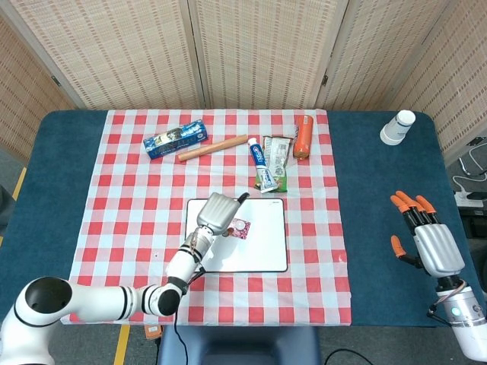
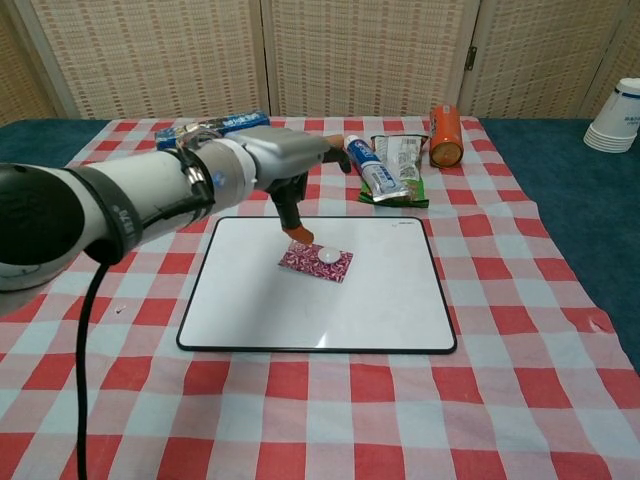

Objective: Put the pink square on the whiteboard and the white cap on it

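The pink square (image 2: 316, 261) lies flat on the whiteboard (image 2: 380, 300), toward its upper middle; in the head view the pink square (image 1: 243, 232) shows beside my left hand. A small white cap (image 2: 329, 256) sits on top of the square, and the white cap (image 1: 240, 225) is also visible from the head. My left hand (image 2: 285, 168) hovers above and to the left of the square, fingers spread, holding nothing; the left hand (image 1: 218, 213) sits over the whiteboard (image 1: 262, 251). My right hand (image 1: 424, 236) stays open at the table's far right, away from everything.
Behind the whiteboard lie a toothpaste tube (image 2: 376, 170), a green packet (image 2: 402, 170), an orange can (image 2: 446, 134), a wooden rod (image 2: 250, 153) and a blue box (image 2: 205, 127). White cups (image 1: 398, 127) stand at the back right on blue cloth.
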You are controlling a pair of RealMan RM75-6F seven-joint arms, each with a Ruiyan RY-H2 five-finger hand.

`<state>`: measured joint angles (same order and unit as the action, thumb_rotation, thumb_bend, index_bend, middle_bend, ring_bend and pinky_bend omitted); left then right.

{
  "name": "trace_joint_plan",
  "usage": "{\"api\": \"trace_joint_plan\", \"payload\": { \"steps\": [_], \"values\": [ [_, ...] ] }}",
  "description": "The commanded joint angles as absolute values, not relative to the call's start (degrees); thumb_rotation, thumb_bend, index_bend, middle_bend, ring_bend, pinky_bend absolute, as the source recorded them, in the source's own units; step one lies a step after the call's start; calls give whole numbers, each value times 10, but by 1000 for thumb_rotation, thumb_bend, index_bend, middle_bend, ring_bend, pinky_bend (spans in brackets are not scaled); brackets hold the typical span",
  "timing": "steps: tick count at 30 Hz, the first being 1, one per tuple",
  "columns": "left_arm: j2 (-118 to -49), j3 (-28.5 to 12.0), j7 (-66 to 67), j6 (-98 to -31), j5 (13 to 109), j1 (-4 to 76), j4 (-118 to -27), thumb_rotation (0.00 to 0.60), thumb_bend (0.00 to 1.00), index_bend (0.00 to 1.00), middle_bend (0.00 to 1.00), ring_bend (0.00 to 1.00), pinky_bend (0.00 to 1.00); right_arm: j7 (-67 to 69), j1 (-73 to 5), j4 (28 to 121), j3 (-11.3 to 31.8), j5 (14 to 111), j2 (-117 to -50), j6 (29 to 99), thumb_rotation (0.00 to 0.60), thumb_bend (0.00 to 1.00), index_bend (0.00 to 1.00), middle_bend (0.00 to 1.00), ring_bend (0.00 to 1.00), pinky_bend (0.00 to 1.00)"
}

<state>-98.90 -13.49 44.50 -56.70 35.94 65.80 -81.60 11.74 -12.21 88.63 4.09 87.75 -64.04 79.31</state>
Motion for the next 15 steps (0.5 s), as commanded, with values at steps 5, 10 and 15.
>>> {"api": "trace_joint_plan", "payload": {
  "steps": [5,10,15],
  "values": [
    [-876,-85,388,-774,486,527,-956,600,242,233,945,1000,1000,115,-126,884,49,865,-650,789,600,415,0,0,0,0],
    [-859,-57,300,-822,541,452,-938,600,242,254,930,1000,1000,88,-126,885,57,862,-668,803,600,412,0,0,0,0],
    [-859,-35,258,-860,575,392,-913,600,244,264,923,1000,1000,59,-124,878,64,856,-691,817,600,412,0,0,0,0]
  ]
}}
